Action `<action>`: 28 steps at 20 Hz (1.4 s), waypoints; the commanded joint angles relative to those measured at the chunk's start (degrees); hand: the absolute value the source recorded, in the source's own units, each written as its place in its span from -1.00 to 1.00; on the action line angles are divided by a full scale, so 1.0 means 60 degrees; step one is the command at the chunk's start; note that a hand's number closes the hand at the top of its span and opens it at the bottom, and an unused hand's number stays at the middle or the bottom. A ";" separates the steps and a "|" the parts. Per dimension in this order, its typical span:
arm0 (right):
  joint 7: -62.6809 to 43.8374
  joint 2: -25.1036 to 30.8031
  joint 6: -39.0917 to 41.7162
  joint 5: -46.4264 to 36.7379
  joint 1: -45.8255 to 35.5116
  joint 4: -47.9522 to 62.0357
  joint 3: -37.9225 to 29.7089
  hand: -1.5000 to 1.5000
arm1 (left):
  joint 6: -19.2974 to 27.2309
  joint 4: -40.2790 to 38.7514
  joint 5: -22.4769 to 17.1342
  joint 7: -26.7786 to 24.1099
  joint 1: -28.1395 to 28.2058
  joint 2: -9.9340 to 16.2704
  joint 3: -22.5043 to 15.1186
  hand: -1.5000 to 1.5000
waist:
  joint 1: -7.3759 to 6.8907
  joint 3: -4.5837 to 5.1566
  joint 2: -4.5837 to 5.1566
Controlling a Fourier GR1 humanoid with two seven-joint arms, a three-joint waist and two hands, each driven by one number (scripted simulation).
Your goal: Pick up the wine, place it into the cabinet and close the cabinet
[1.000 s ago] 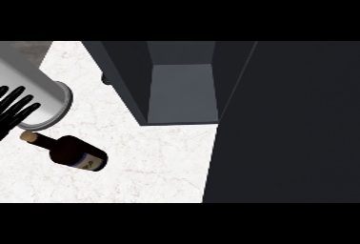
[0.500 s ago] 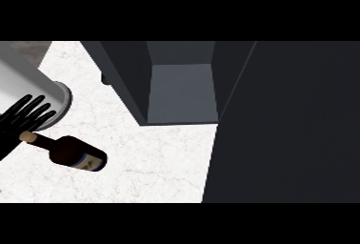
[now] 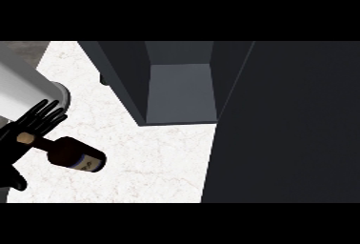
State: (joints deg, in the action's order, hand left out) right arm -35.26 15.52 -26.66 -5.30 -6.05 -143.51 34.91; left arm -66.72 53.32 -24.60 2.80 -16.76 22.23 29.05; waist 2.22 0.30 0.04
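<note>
A dark wine bottle (image 3: 74, 156) stands upright on the white marble counter (image 3: 158, 157) at the left, its corked neck pointing up. My left hand (image 3: 32, 125) reaches in from the left edge on its grey forearm (image 3: 21, 90). Its fingers are straight and spread just above the cork, and its thumb (image 3: 13, 177) shows below the neck. The fingers are not curled round the bottle. The dark grey cabinet (image 3: 181, 90) stands open at the top middle, showing its bare inside. My right hand is out of sight.
A large dark panel (image 3: 295, 124), apparently the cabinet's open door, fills the right side of the view. Bare counter lies between the bottle and the cabinet's front.
My left hand has come further into view, moving right and down to the bottle's neck. The bottle and the cabinet have not moved.
</note>
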 commanded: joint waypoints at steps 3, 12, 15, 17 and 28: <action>-0.0217 0.0240 -0.0179 -0.0790 0.0337 -0.1303 0.0338 -1.00 | -0.0998 -0.0418 0.1456 -0.1773 0.0020 -0.0256 0.0154 -1.00 | 0.0076 0.0011 0.0020; -0.0047 0.0455 -0.0553 -0.0892 0.0167 -0.1146 0.0602 -1.00 | -0.1142 -0.1525 0.2119 -0.2226 -0.0030 -0.0535 -0.0513 -1.00 | 0.0136 0.0024 0.0005; -0.0085 0.0701 -0.0578 -0.0777 0.0337 -0.1359 0.0506 -1.00 | -0.1318 -0.1706 0.2147 -0.2244 -0.0167 -0.0429 -0.0684 -1.00 | 0.0094 0.0007 -0.0013; -0.0099 0.0872 -0.0424 -0.0351 0.0148 -0.1321 0.0223 -1.00 | -0.1154 -0.1816 0.2365 -0.2531 -0.0148 -0.0621 -0.0761 -1.00 | 0.0103 0.0016 0.0029; 0.0057 0.1121 -0.0808 -0.0594 0.0301 -0.1247 0.0523 -1.00 | -0.0987 -0.2091 0.2384 -0.3438 -0.0080 -0.0718 -0.0882 -1.00 | 0.0069 0.0011 -0.0011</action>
State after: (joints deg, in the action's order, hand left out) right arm -32.14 20.84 -31.01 -4.59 -6.62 -143.08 36.67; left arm -63.99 43.24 -9.72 -9.87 -17.60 17.55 23.19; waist 2.62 0.38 0.01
